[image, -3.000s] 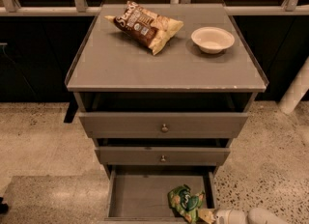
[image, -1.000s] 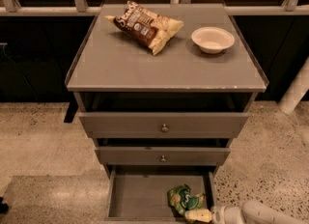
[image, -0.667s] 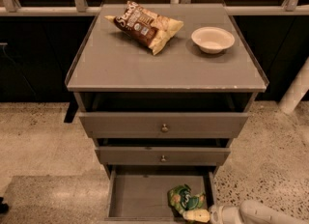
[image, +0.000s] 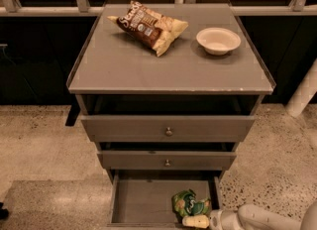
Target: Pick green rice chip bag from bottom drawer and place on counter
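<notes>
The green rice chip bag [image: 189, 204] lies crumpled at the right front of the open bottom drawer [image: 141, 205]. My gripper [image: 196, 221] reaches in from the lower right on its pale arm [image: 257, 218] and sits at the bag's front edge, low over the drawer's front right corner. I cannot tell whether it touches the bag. The counter [image: 163, 63] is the grey top of the cabinet, above the two closed knobbed drawers.
A brown-and-cream chip bag [image: 150, 26] and a white bowl [image: 218, 40] lie at the back of the counter. The middle drawer [image: 167, 160] overhangs the back of the bottom drawer. A white post [image: 303, 93] stands at the right, on speckled floor.
My gripper has crept a little to the left along the drawer's front edge, closer under the green bag. The bag and the counter items have not moved.
</notes>
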